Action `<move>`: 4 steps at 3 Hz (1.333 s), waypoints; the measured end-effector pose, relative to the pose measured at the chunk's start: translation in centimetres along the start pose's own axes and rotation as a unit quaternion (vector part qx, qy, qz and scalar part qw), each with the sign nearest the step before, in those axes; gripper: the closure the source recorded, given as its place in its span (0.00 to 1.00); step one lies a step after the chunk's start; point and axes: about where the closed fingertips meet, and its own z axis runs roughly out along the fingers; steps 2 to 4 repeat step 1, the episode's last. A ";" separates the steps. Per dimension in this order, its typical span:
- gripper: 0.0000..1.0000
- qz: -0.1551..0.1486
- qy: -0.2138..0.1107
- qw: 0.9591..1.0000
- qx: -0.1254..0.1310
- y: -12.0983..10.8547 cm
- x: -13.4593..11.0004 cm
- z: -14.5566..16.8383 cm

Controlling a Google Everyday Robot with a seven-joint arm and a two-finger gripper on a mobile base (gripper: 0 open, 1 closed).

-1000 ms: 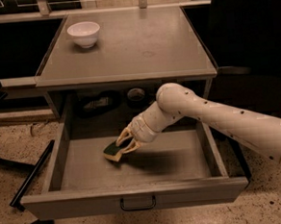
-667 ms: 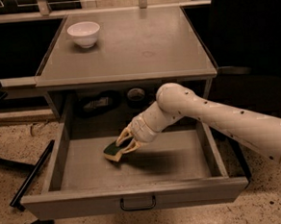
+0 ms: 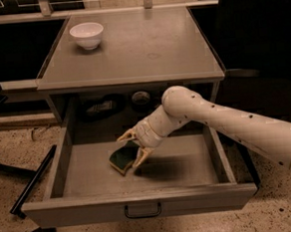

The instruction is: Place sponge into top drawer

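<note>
Unmoved, hand [image 3: 133, 148] releases one sponge [image 3: 119, 161] inside top drawer [image 3: 191, 198].

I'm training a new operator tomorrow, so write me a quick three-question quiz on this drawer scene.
1. True or false: the top drawer is pulled open.
2. Where is the white bowl? A) in the drawer B) on the tabletop C) on a chair
3. Fill in: the tool is down inside the drawer, right at the ____.
Key: 1 true; 2 B; 3 sponge.
</note>
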 end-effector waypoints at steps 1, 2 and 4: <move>0.00 0.000 0.000 1.000 0.000 0.0 0.0 0.0; 0.00 0.000 0.000 1.000 0.000 0.0 0.0 0.0; 0.00 0.000 0.000 1.000 0.000 0.0 0.0 0.0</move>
